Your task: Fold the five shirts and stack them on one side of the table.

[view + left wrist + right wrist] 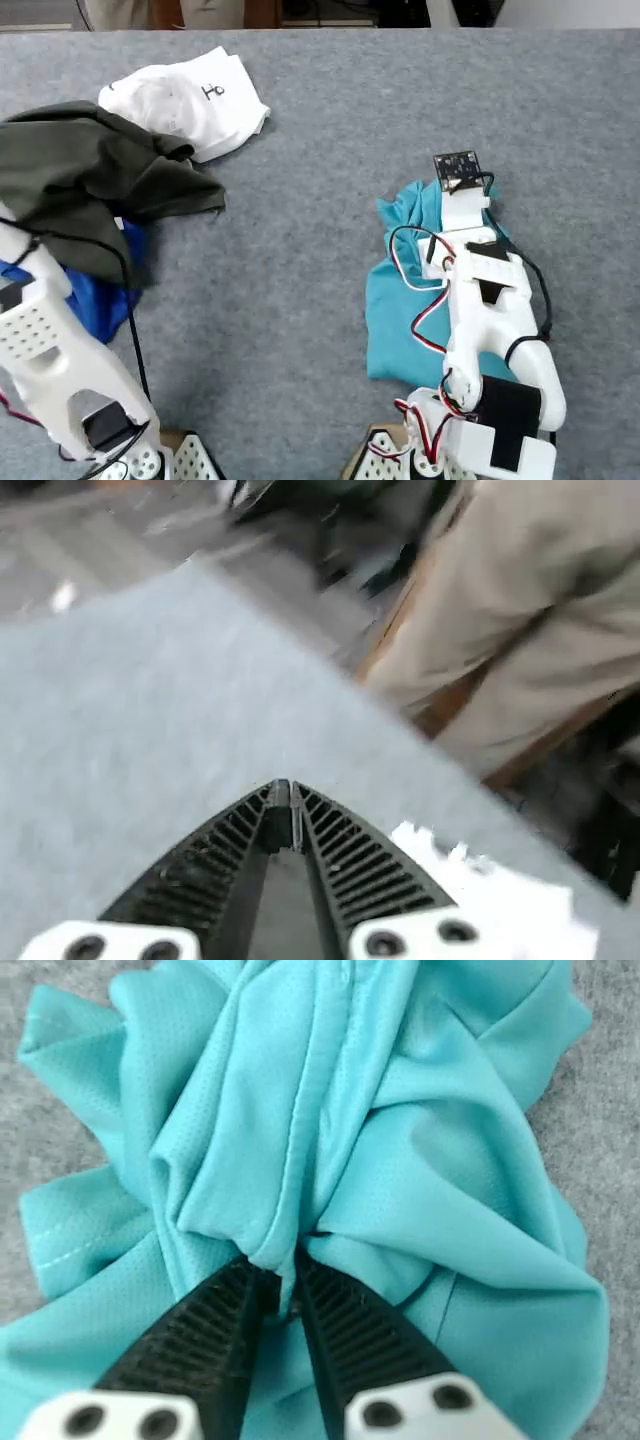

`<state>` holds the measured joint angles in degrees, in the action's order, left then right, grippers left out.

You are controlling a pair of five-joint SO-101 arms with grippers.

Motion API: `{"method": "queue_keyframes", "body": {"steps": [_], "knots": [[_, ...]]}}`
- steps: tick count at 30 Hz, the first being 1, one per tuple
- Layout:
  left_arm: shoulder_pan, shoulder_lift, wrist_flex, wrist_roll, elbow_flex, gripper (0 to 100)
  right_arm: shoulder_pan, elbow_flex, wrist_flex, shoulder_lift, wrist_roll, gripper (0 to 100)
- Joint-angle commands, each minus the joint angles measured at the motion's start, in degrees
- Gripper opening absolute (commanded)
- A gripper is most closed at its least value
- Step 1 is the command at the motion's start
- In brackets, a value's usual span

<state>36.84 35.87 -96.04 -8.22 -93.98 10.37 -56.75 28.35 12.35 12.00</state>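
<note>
At the left edge of the grey table (pixel 300 250) the left arm (pixel 45 350) rises over a blue shirt (pixel 100 300), which lies partly under a crumpled dark shirt (pixel 80 170). The left gripper (pixel 281 792) is pressed closed with its tips meeting and nothing between them, pointing out over bare tabletop. Just beside the dark shirt, toward the far edge, sits a white shirt (pixel 190 100) (loosely bunched, not folded). Well apart from that heap, right of centre, a teal shirt (pixel 400 300) lies rumpled beneath the right arm (pixel 490 320). The right gripper (pixel 280 1272) is down on it, its jaws narrowed onto a gathered ridge of the teal cloth.
</note>
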Motion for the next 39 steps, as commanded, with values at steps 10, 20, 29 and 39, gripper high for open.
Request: {"method": "queue_keyframes", "body": {"steps": [10, 20, 29, 39], "knots": [[-1.32, -11.56, -5.10, 2.73, 18.11, 2, -1.10, 2.51, -0.62, -0.04, -0.18, 0.2], [-21.45, -29.05, 4.84, 11.60, 84.13, 2, -0.84, 2.51, -0.62, -0.04, -0.26, 0.2], [-15.91, -27.74, 23.91, 11.87, 100.48, 2, -1.01, 2.51, -0.62, -0.04, -0.26, 0.2], [2.11, -1.63, 21.71, 16.88, 66.55, 2, -1.01, 2.33, -0.62, 0.04, -0.18, 0.2]]}}
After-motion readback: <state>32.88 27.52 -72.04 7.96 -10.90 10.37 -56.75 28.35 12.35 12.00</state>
